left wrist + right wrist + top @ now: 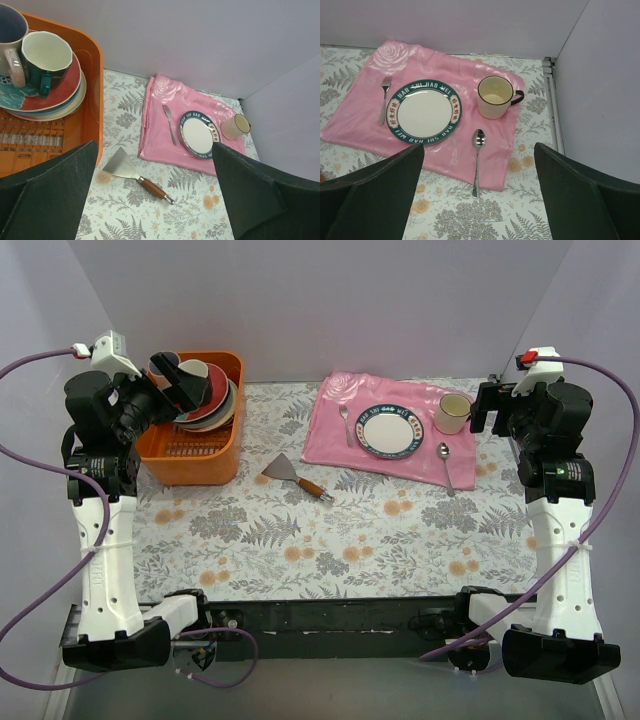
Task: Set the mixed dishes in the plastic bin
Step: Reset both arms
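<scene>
Orange plastic bin [188, 468] at the far-left corner of the floral surface [350, 540], slotted base bare at its near end. Inside, at the far end, the mixed dishes [207, 395]: flat plates piled one on another, topped by a red-rimmed plate [67, 87] with a teal middle, two mugs upright on it. To the right, a dark mug [46, 59] with a pale inside, handle toward the near side. Just beside it on the left, a second mug [10, 35] with a pale pink handle, partly cut off by the edge of the left wrist view. Raised by the bin's far-left corner, the left pincer [154, 149], fingers spread wide, nothing between them, clear of the crockery.

At the far right, well apart from the bin, a pink cloth [340, 435] spread flat. On it, a blue-rimmed white plate [389, 430], a fork [345, 423] just left of the plate, a cream mug [453, 412] with a dark handle to the plate's right, a spoon [445, 462] nearer, along the cloth's near-right part. Between bin and cloth, a scraper [295, 475] with a wooden handle, flat on the surface. Held up at the surface's right edge, beside the cream mug, the right pincer [479, 147], fingers likewise wide apart and empty.
</scene>
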Robot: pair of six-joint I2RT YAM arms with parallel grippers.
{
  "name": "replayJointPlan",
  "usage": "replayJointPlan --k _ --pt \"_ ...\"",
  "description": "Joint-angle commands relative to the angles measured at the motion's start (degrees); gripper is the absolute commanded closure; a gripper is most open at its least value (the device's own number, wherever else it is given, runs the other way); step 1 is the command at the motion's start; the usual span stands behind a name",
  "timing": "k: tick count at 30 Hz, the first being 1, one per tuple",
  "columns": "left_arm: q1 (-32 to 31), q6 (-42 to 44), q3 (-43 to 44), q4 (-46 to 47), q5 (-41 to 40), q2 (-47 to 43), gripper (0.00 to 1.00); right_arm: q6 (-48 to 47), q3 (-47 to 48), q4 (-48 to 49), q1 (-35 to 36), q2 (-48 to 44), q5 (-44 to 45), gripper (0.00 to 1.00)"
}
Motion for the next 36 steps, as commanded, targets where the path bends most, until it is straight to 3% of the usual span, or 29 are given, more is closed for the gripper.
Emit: replayJointPlan --k 1,36 --pt "0.26 0.97 -0.68 1.33 0.44 -2.24 0.02 -0.32 1.38 1.08 -0.34 -1.06 1.24 0.02" --pt "0.26 1.24 -3.93 5.11 -0.09 -3.56 0.02 -1.11 -0.37 2.04 -0.34 -0.97 2.56 0.02"
